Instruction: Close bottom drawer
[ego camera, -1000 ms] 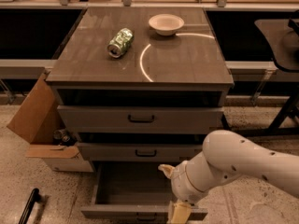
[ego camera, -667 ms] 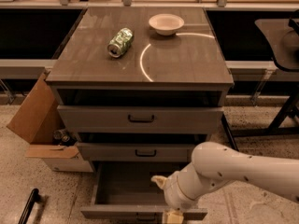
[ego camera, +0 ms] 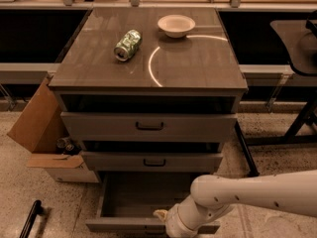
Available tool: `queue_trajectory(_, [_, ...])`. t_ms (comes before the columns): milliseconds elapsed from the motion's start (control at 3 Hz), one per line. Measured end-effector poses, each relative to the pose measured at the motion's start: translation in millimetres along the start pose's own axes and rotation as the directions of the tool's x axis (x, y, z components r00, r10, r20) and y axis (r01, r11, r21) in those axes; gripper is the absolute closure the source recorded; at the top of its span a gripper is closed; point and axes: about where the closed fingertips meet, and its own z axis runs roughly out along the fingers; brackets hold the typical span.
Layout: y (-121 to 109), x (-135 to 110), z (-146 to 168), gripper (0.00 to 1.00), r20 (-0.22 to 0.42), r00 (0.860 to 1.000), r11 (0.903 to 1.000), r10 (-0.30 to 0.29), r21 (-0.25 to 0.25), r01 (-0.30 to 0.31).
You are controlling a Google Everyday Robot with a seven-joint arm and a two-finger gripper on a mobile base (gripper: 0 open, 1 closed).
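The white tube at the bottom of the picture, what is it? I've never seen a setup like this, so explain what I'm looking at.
That white tube is a robot's arm, reaching in from the right. Its hand sits low at the front edge of the bottom drawer, which is pulled open. I see nothing held, and I cannot tell whether the hand touches the drawer. The single camera looks down on a grey cabinet from in front. On its top are a green can lying on its side and a small white bowl. A cardboard box stands on the floor at the picture's left.
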Motion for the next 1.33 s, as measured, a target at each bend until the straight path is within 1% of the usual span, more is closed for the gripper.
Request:
queue_trajectory(333, [-0.3,1.0,1.7,0.0,0.005,1.0,1.0,-0.005,0.0,0.005])
queue_trajectory(667, [-7.9,18.1,18.5,0.0,0.008,1.0,0.9997,-0.013,-0.02,0.013])
queue_trajectory(1333, [-33.5,70.3,66.5,0.0,0.03,0.999,0.9979,-0.03,-0.056,0.032])
